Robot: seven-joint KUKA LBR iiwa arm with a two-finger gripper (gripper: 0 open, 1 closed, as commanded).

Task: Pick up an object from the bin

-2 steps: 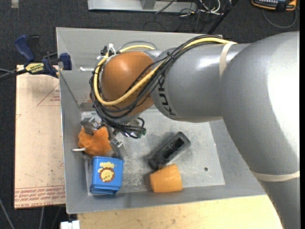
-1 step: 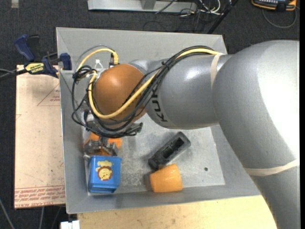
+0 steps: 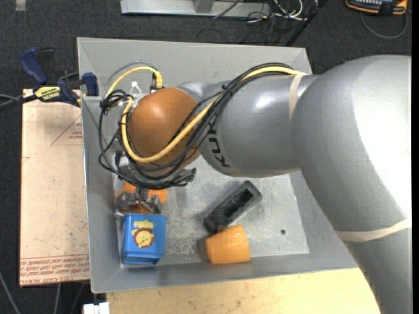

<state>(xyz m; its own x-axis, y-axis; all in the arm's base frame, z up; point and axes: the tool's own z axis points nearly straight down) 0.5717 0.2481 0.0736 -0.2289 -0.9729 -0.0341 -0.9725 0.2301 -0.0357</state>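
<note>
Blue box, small and rectangular with a yellow cartoon face on its top, lies flat on the floor of the grey metal bin. It sits just below the gripper as the camera sees it, near the bin's lower left corner. The gripper's dark metal tip hangs at the box's upper edge. Whether the two touch cannot be told. Whether the gripper is released or clenched cannot be told either, because the round orange wrist cover and a bundle of black and yellow cables hide most of it from above. A small patch of orange shows right beside the gripper, on its right; what it belongs to is unclear. Further to the gripper's right, well apart from it, a black oblong thing lies at a slant on the bin floor. Just below that, at its lower end, an orange cup-shaped thing lies on its side. The silver arm reaches from the right across the bin's upper half.
</note>
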